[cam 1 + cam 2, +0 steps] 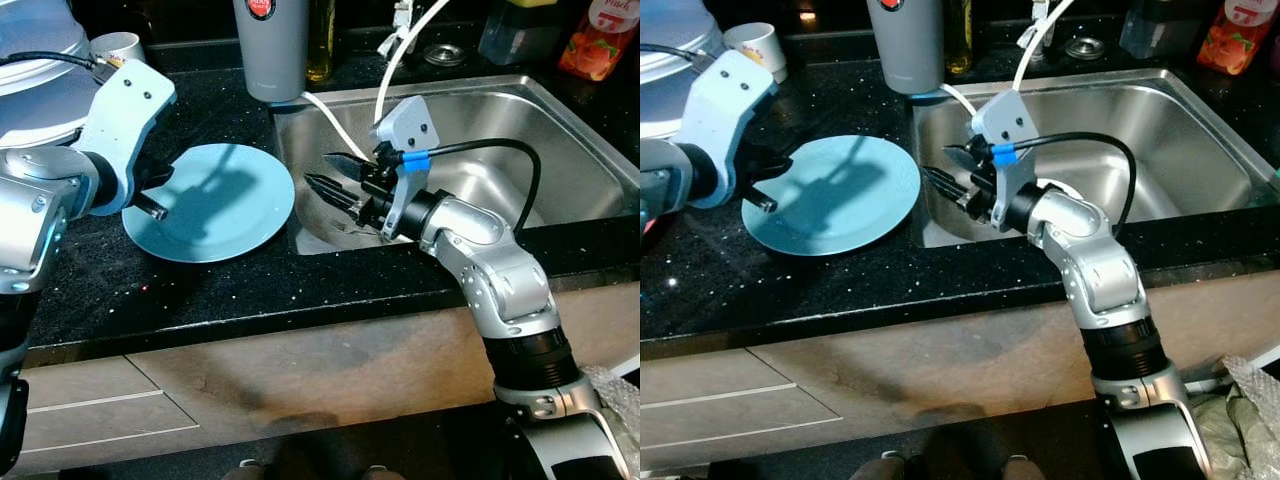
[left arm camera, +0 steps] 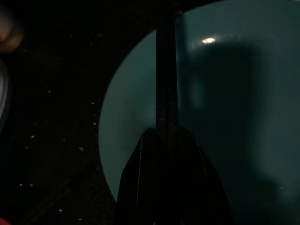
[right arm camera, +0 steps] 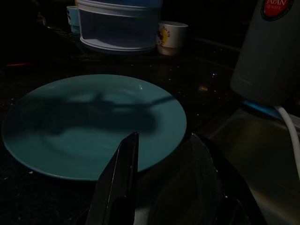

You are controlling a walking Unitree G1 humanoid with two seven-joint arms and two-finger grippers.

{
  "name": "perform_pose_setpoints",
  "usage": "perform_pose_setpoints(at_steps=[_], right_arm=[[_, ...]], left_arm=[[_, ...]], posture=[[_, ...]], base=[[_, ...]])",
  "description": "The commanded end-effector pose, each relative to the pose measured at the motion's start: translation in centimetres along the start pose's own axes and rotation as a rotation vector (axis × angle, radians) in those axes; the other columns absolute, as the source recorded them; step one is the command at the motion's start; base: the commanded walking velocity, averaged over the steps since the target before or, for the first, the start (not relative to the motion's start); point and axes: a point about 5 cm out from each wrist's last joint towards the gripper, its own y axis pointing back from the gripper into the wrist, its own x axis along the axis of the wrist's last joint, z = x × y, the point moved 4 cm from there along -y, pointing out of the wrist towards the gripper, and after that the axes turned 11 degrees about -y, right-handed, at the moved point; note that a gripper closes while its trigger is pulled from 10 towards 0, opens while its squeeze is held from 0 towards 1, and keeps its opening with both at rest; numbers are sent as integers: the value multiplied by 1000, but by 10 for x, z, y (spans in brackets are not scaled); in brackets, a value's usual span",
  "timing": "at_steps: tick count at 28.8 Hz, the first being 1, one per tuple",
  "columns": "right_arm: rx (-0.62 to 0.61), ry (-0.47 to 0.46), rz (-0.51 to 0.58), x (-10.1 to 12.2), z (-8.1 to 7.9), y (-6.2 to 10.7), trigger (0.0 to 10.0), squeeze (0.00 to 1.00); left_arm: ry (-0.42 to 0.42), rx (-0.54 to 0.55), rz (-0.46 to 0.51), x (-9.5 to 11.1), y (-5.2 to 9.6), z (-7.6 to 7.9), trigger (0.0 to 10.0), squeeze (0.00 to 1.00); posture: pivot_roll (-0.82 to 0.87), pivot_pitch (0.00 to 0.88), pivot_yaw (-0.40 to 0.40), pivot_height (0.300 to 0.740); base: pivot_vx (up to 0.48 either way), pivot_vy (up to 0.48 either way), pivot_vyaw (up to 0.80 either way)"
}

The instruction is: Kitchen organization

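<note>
The teal plate (image 1: 210, 202) lies flat on the black surface (image 1: 250, 285) just beside the sink (image 1: 560, 110), not yet lifted: the left gripper (image 1: 150, 205) hovers at its rim, spread unclear, and the right gripper (image 1: 335, 180) hangs open and empty over the sink's edge.

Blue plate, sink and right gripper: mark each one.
blue plate (image 1: 215, 205): left eye view, bare centre of the plate.
sink (image 1: 560, 130): left eye view, right steel wall.
right gripper (image 1: 325, 172): left eye view, midway between the open fingertips.
</note>
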Motion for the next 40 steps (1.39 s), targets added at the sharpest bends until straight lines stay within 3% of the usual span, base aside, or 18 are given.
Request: perform_pose_setpoints(at_steps=[1,2,3,6,7,15,22,29,40], right_arm=[[26,-1,1,1,-6,-1,10000,0],[26,-1,1,1,-6,-1,10000,0],[25,-1,1,1,-5,0,10000,0],[24,1,-2,1,-5,0,10000,0],[25,2,-4,1,-5,0,10000,0],[24,4,-8,0,-4,0,10000,0],[25,3,-13,-1,-5,1,10000,0],[29,4,-20,-1,-6,1,10000,0],[37,9,-31,-2,-7,1,10000,0]], left_arm=[[-10,-32,-15,-3,2,4,10000,153],[-10,-32,-15,-3,2,4,10000,153],[-2,-36,-14,-3,2,4,10000,1000],[-38,-21,-9,-1,1,2,10000,1000],[-56,-19,-13,-2,1,3,10000,0],[-32,-10,20,6,-1,2,10000,0],[5,-83,58,11,-5,18,10000,0],[61,-100,-30,-7,-14,28,10000,0],[84,-96,-64,-15,-18,30,10000,0]], posture=[[23,118,13,740],[23,118,13,740],[23,118,12,740],[23,118,11,740],[22,119,12,740],[22,118,12,740],[19,118,12,740],[11,121,12,740],[5,120,10,740]], base=[[0,0,0],[0,0,0],[0,0,0],[0,0,0],[0,0,0],[0,0,0],[0,0,0],[0,0,0],[0,0,0]])
